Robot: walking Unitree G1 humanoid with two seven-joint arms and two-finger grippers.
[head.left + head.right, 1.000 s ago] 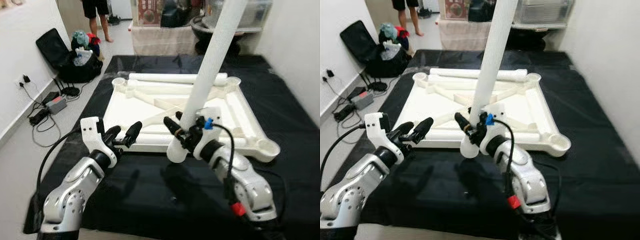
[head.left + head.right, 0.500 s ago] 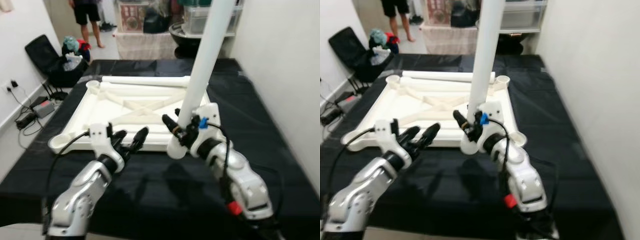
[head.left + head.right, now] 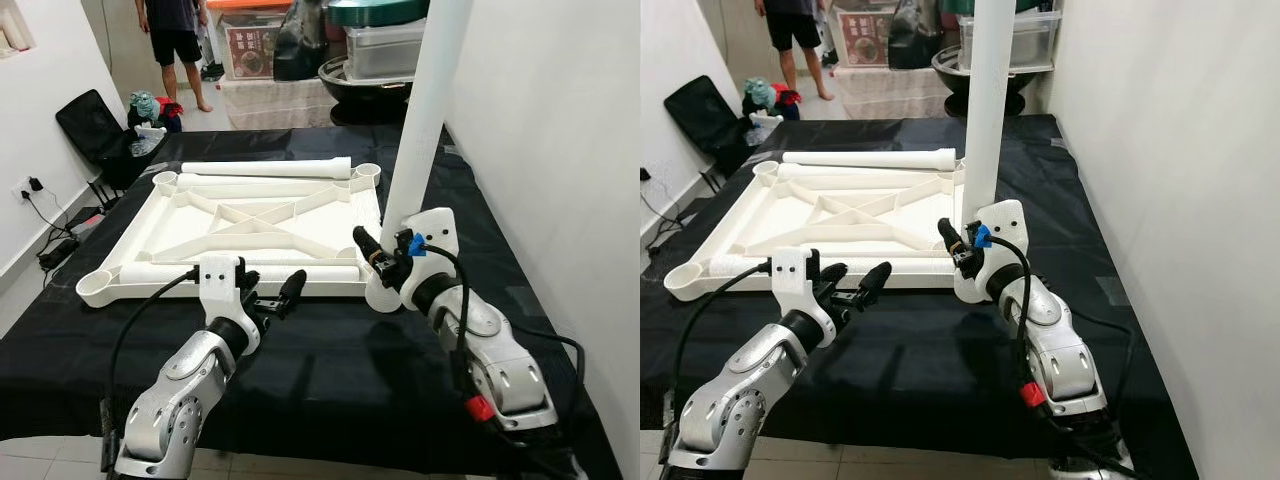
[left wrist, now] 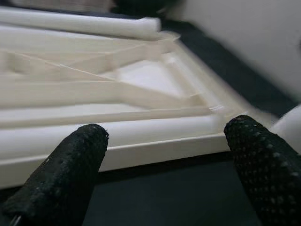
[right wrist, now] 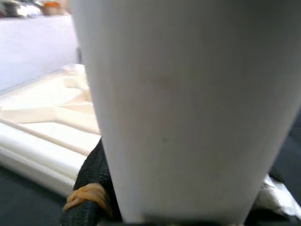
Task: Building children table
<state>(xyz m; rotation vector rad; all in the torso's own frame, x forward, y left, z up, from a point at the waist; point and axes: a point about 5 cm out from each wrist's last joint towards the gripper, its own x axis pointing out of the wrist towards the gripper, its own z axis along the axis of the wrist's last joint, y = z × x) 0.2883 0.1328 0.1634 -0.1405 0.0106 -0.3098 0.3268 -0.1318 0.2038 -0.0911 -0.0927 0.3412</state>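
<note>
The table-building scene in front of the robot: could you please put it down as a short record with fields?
Surface: black cloth spread over a table
Tabletop: white tabletop lying underside up, ribs showing
Held leg: white leg upright in the right gripper, its lower end beside the tabletop's near right corner
Loose legs: one leg along the far edge, another leg along the near edge
Left gripper: left gripper open, holding nothing, just short of the near edge
Background: a person standing beyond the cloth

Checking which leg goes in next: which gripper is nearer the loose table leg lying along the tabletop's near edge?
Left. The left gripper hovers open just in front of that loose table leg; the right gripper, beyond its end, holds another leg upright.
</note>
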